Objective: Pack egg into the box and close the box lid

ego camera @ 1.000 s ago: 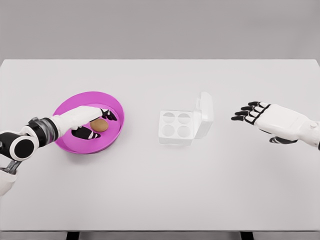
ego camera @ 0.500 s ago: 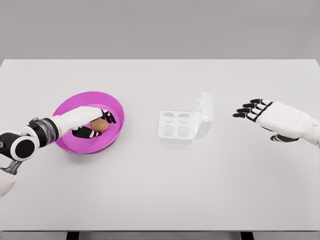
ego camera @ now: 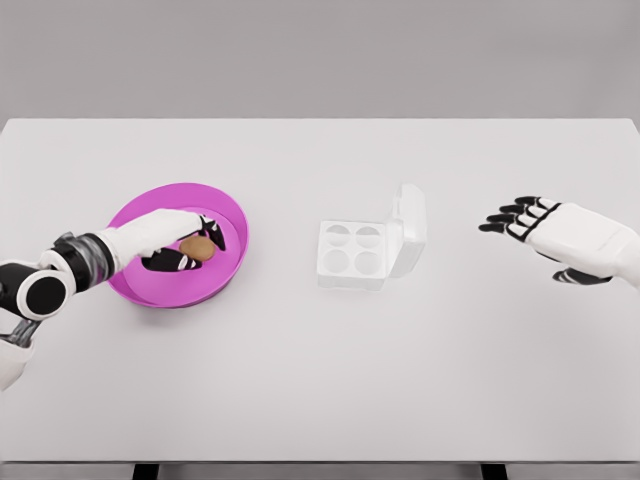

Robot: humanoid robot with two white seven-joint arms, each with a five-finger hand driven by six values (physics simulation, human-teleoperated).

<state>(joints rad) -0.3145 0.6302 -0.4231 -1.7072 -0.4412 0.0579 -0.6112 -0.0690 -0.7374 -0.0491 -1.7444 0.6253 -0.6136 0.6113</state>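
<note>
Egg (ego camera: 197, 248) is pinched by left hand (ego camera: 178, 240) fingers inside pink bowl (ego camera: 226, 205), left of box (ego camera: 354, 253) w/ lid (ego camera: 409, 230) open. Right hand (ego camera: 560, 233) is held w/ fingers apart. Risk: egg slips if lifted on a shallow grip.

Single head view looks down across the table (ego camera: 320, 380)

Two glossy white, smooth-shelled arms. Left five-finger hand (ego camera: 180, 240): white back, black fingertips and dark inner finger surfaces, joined to a ribbed grey-and-black wrist collar and a round black joint ringed in white. Right five-finger hand (ego camera: 545, 232): white blocky palm shell, black segmented fingers with white knuckle plates.
</note>
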